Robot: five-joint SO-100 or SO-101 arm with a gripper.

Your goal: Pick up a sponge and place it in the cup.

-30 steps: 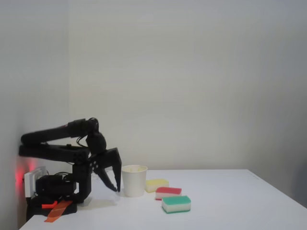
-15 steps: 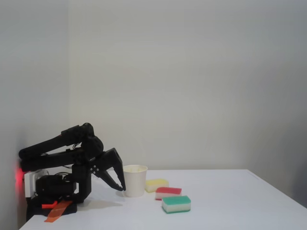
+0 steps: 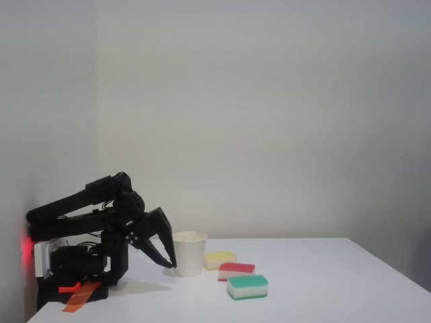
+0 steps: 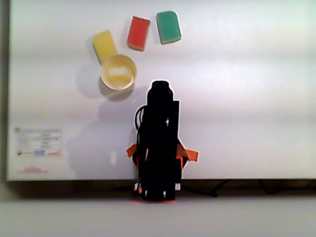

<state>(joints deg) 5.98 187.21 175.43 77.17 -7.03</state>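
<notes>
The yellow sponge [image 3: 220,258] lies flat on the white table just right of the white paper cup [image 3: 189,254]. Seen from above in the other view, the sponge [image 4: 104,44] touches the far-left side of the cup [image 4: 118,72], and a pale rectangular piece lies inside the cup. My black gripper [image 3: 169,265] points down at the table right beside the cup's left wall in the fixed view. Its fingers stand slightly apart and hold nothing. From above, the gripper [image 4: 159,86] is to the right of the cup, and the arm hides its fingers.
A red-topped sponge [image 3: 236,269] and a green-topped white sponge [image 3: 247,286] lie right of the yellow one, also seen from above as red sponge [image 4: 138,33] and green sponge [image 4: 168,27]. The arm's base [image 3: 77,266] stands at the table's left end near the wall.
Since one second ago the arm has folded lower and the gripper has tilted toward the cup's base. Nothing has moved in the last half second.
</notes>
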